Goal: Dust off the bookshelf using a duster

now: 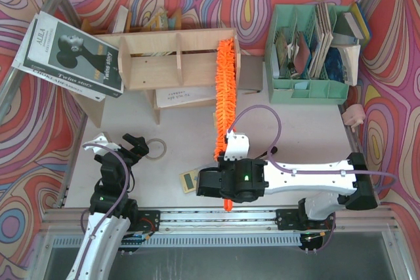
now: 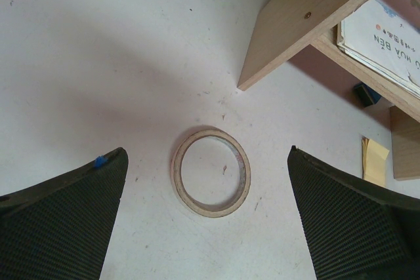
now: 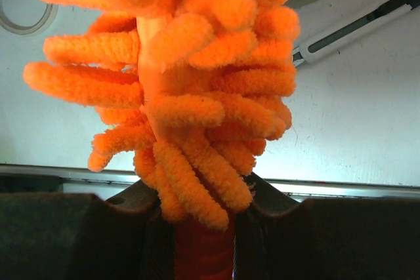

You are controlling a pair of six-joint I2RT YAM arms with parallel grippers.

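Duster (image 1: pixel 225 90): the brush lies across the right end of the bookshelf (image 1: pixel 164 63), just inside its right side panel. It runs from the shelf's back edge over the front edge and out toward the arms.

Right gripper (image 3: pixel 203 227): in front of the bookshelf's right end, clamped narrow on the orange handle just below the lowest fluff. The handle's tail pokes out behind it. Judgement: gripping next to the brush keeps the long head stiff and steerable. Laying it front to back puts fibre along the whole depth of the top board, ready for a sideways sweep.

Left gripper (image 2: pixel 207 152): in front of the bookshelf's left end, jaws wide and holding nothing, over a tape ring (image 2: pixel 211 172) on the tabletop (image 1: pixel 295 129). Judgement: it is parked clear of the sweep path, since the job needs one arm.

Progress, judged: brush on the shelf at one end, most of the top not yet covered.
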